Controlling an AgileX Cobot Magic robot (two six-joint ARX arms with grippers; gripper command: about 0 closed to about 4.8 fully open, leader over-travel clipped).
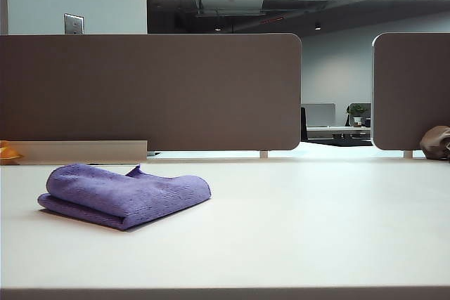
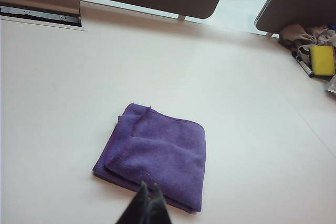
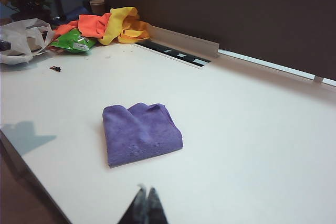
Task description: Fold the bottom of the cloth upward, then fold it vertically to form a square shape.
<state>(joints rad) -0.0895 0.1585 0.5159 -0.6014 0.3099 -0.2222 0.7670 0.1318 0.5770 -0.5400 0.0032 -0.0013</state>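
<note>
The purple cloth (image 1: 123,194) lies folded into a thick, roughly square stack on the left part of the white table (image 1: 316,230). Seen from the left wrist, the cloth (image 2: 157,156) sits just beyond my left gripper (image 2: 149,185), whose black jaws are pressed together with nothing between them, held high and short of the cloth's near edge. From the right wrist, the cloth (image 3: 140,132) lies a good way ahead of my right gripper (image 3: 146,188), which is shut and empty above bare table. Neither gripper shows in the exterior view.
Brown divider panels (image 1: 151,93) stand along the table's back. An orange thing (image 1: 8,152) sits at the far left, a brown lumpy thing (image 1: 436,142) at the far right. A yellow sponge (image 2: 322,60) and orange and yellow rags (image 3: 107,24) lie near the table's corners.
</note>
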